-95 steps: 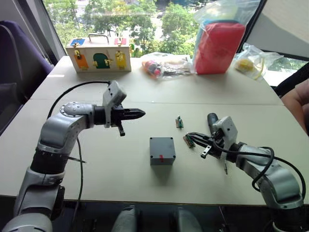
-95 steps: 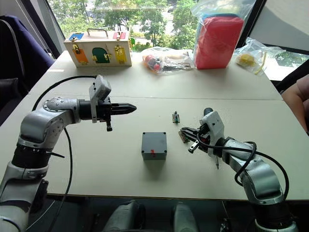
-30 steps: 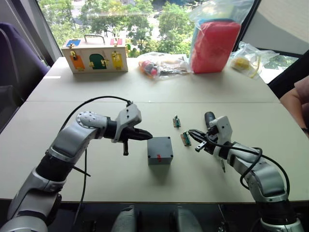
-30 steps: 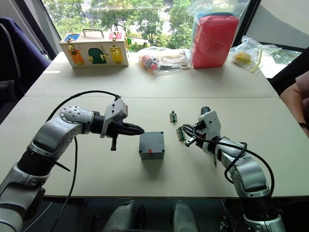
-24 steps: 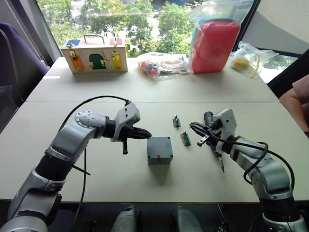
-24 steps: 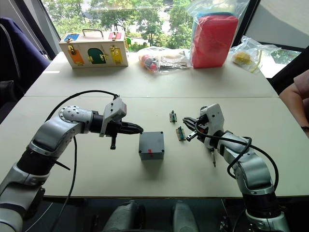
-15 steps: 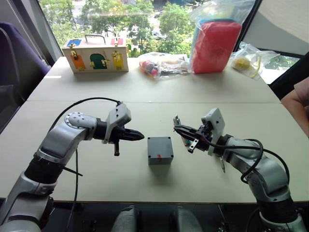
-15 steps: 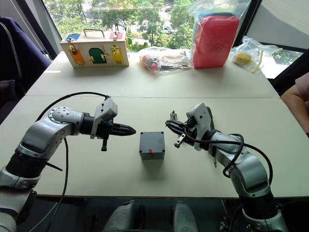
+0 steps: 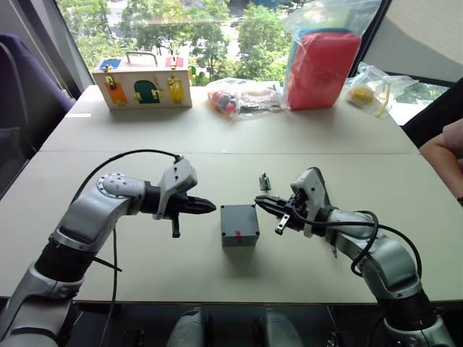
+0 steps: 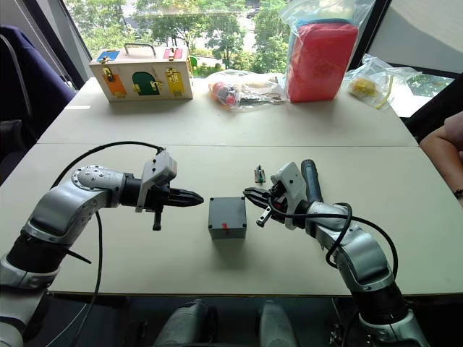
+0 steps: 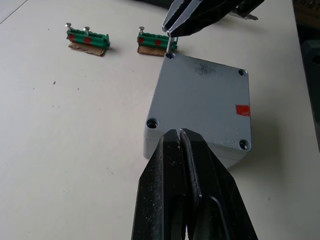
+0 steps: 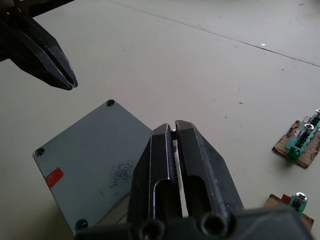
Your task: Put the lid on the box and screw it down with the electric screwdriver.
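Since half a second ago, the right claw (image 9: pixel 260 202) has been brought across from the green connectors (image 11: pixel 86 39) to the box (image 9: pixel 239 224). Its tips are now held just over the box's far right corner. The left claw (image 9: pixel 210 207) has been left almost where it was, just beside the box's left edge.

The right claw is pinched nearly closed, and a small screw (image 11: pixel 171 47) is gripped between its tips. The left claw is pressed fully together with nothing held, and it hangs apart from the box.

The box rests on the desk (image 9: pixel 145 267) between the two claws. Its top is closed by a flat plate with a hole at each corner, so the lid (image 11: pixel 205 100) is judged to be already seated. The move is therefore read as a first screw being brought to its hole, with the driving not yet begun. The screwdriver (image 10: pixel 309 177) lies untouched on the desk behind the right arm, near the connectors.

In the left wrist view, the screw is seen hanging point-down almost directly above a corner hole, which cannot be made out in the head views. From the right wrist, only a glint between the tips is shown, but the left claw's closed tips are seen clear of the lid. The screwdriver is shown by the right eye view.
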Robot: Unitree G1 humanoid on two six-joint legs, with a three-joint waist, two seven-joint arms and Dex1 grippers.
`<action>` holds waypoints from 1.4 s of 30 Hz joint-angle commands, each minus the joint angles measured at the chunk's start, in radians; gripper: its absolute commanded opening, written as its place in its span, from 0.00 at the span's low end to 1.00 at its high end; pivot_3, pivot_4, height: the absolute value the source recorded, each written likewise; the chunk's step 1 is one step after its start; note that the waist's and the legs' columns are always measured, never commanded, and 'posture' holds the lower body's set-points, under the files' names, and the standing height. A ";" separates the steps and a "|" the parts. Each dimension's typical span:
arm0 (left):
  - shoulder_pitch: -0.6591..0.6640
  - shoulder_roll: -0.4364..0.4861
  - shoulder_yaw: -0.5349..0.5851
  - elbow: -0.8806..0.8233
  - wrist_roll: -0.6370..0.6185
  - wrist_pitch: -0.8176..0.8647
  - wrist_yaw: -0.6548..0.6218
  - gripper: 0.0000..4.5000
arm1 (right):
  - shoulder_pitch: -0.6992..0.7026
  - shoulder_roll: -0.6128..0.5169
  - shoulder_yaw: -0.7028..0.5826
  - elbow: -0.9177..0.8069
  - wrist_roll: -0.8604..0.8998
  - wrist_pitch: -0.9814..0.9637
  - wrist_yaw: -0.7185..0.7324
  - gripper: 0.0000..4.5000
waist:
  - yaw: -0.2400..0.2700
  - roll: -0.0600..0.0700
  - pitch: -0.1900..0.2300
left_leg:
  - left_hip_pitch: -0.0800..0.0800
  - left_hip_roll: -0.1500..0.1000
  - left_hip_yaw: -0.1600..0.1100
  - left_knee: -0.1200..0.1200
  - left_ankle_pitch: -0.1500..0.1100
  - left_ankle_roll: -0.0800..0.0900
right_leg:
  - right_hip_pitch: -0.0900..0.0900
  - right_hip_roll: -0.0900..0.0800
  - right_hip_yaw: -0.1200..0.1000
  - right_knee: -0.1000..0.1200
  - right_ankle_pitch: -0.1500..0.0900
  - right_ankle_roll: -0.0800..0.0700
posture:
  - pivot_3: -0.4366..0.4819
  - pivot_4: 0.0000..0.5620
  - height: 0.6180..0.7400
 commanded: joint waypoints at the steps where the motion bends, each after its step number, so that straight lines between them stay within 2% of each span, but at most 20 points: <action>1: -0.001 0.002 0.032 -0.032 -0.022 0.002 0.004 0.00 | -0.007 0.005 -0.002 -0.014 0.000 -0.015 0.005 0.01 | 0.000 0.000 0.000 | 0.000 0.000 0.000 0.000 0.000 0.000 | 0.000 0.000 0.000 0.000 0.000 0.000 | 0.48 0.27 1.00; 37: -0.001 -0.008 0.030 -0.026 -0.021 0.002 0.010 0.00 | -0.012 0.014 0.028 -0.008 -0.010 -0.016 0.004 0.01 | 0.000 0.000 0.000 | 0.000 0.000 0.000 0.000 0.000 0.000 | 0.000 0.000 0.000 0.000 0.000 0.000 | 0.48 0.27 1.00; 40: 0.002 -0.005 0.035 -0.028 -0.024 0.003 0.008 0.00 | -0.009 0.009 0.024 -0.008 -0.013 -0.015 0.007 0.17 | 0.000 0.000 0.000 | 0.000 0.000 0.000 0.000 0.000 0.000 | 0.000 0.000 0.000 0.000 0.000 0.000 | 0.48 0.27 1.00; 42: 0.002 -0.005 0.038 -0.026 -0.025 0.002 0.008 0.00 | -0.010 0.002 0.017 -0.009 -0.013 -0.015 0.010 0.35 | 0.000 0.000 0.000 | 0.000 0.000 0.000 0.000 0.000 0.000 | 0.000 0.000 0.000 0.000 0.000 0.000 | 0.48 0.27 1.00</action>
